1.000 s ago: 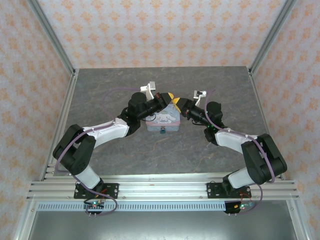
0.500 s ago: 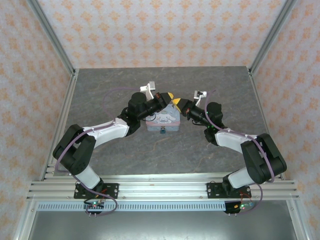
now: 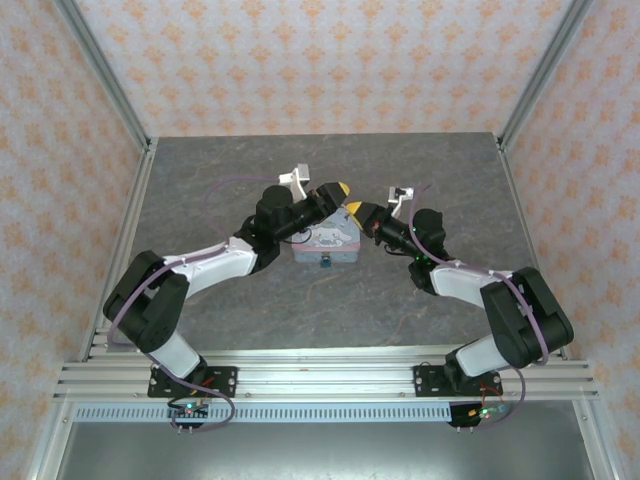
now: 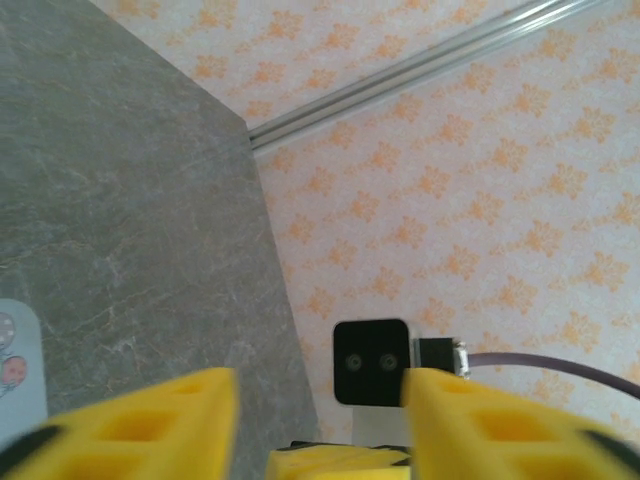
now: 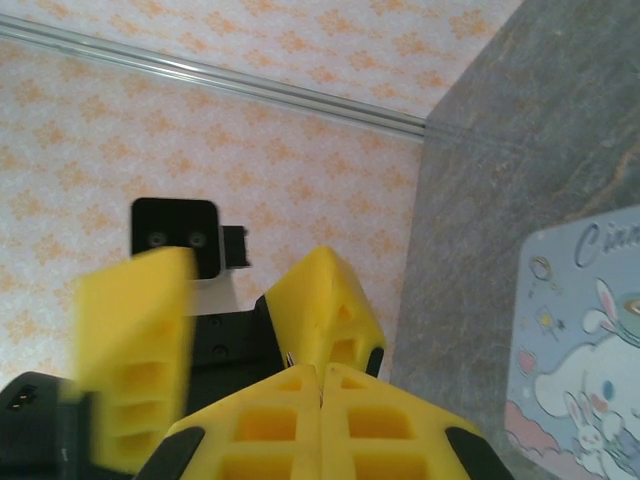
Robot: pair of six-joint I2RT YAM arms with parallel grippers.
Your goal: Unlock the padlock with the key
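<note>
The tiny teal padlock (image 3: 325, 266) hangs at the near edge of the pale-blue cartoon tin (image 3: 327, 240). Both grippers hover tip to tip above the tin's far right corner. My left gripper (image 3: 336, 191) (image 4: 318, 388) is open, with nothing between its yellow fingers (image 4: 130, 420). Just in front of it, my right gripper (image 3: 357, 210) (image 5: 321, 372) is shut. A thin silvery sliver, the key (image 5: 289, 358), pokes out at its fingertips. In the right wrist view the left gripper's spread fingers (image 5: 322, 305) stand right behind those tips.
Part of the tin's lid (image 5: 590, 330) shows in the right wrist view, and its corner (image 4: 15, 370) in the left wrist view. The grey table (image 3: 230, 170) is walled by patterned panels and metal rails (image 3: 525, 90). Both arms arch inward over the table's middle.
My left gripper has opened. The right gripper closed and stays shut, with the silvery sliver at its tips.
</note>
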